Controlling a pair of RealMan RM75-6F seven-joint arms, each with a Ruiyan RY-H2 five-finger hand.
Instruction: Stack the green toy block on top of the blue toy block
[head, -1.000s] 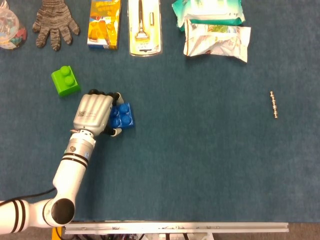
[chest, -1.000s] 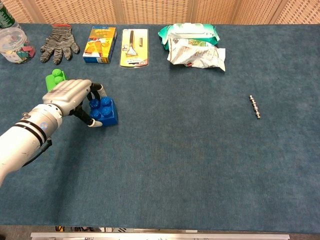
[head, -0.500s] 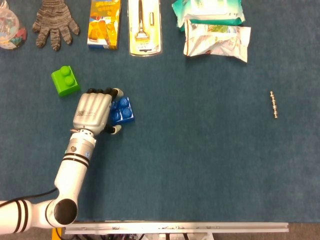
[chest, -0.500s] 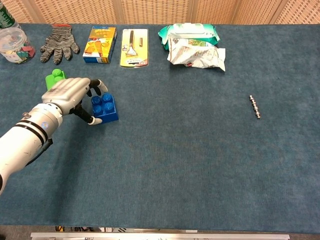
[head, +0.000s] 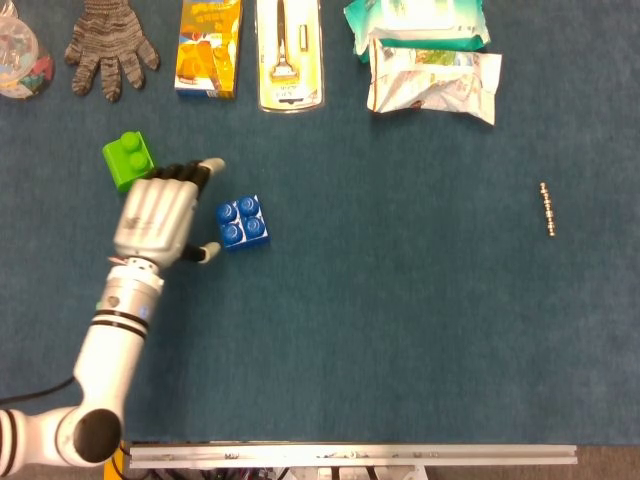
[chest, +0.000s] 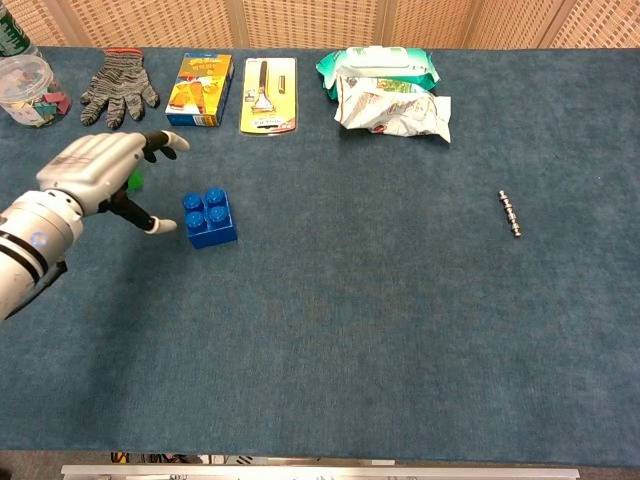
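Left hand (head: 158, 215): mine, fingers spread, empty.
Blue toy block (head: 242, 222): three o'clock, just beside it.
Green toy block (head: 129, 160): eleven o'clock, partly hidden.

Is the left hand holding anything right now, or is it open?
Open. The left hand has its fingers spread with nothing between them, hovering between the green block and blue block.

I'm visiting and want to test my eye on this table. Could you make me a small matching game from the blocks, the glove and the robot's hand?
Things:
1. green toy block
2. blue toy block
3. grey glove
4. left hand

States:
A. lies at the table's far edge
B. open, holding nothing
C. stands free, hand beside it
D. partly covered by the hand

Pairs: 1-D, 2-C, 3-A, 4-B
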